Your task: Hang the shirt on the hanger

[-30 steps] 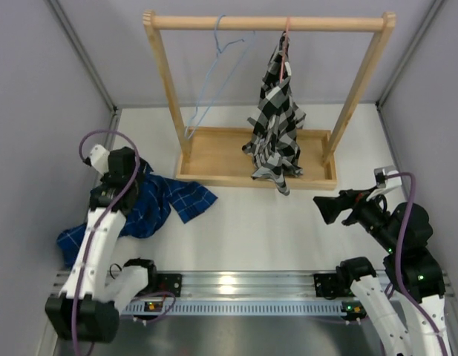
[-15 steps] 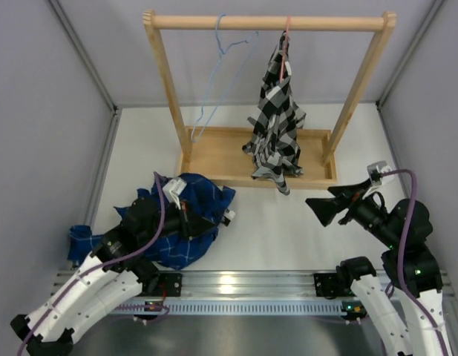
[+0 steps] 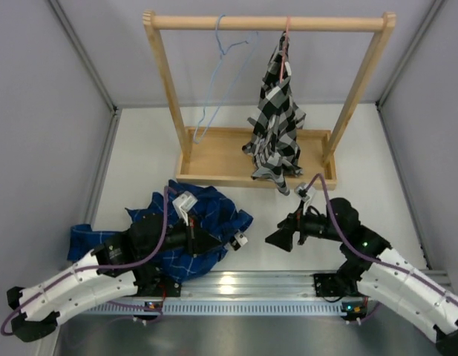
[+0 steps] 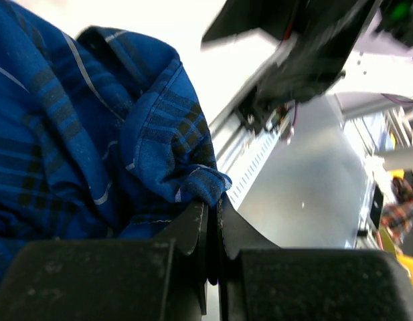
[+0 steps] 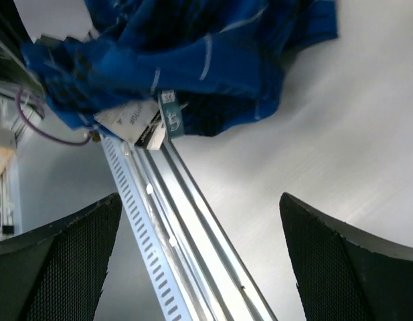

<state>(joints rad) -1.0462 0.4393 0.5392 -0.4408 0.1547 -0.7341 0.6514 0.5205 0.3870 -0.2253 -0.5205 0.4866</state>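
The dark blue plaid shirt point(image 3: 190, 222) lies bunched on the table near the front rail, with a sleeve trailing left. My left gripper point(image 3: 227, 242) is at its right edge. In the left wrist view the left gripper point(image 4: 213, 206) is shut on a fold of the shirt point(image 4: 126, 134). My right gripper point(image 3: 277, 239) points left at that fold from a short distance, wide open and holding nothing. In the right wrist view the right gripper point(image 5: 206, 267) faces the shirt point(image 5: 193, 53). The light-blue wire hanger point(image 3: 214, 74) hangs bare on the wooden rod.
A wooden rack point(image 3: 251, 159) stands at the back. A black-and-white checked shirt point(image 3: 277, 122) hangs there on a pink hanger point(image 3: 286, 30). The aluminium rail point(image 3: 236, 285) runs along the near edge, just below both grippers. Grey walls close in left and right.
My left arm swung from the back left down to the front centre, dragging the shirt with it. My right arm dropped and reached left toward the shirt, jaws still open.
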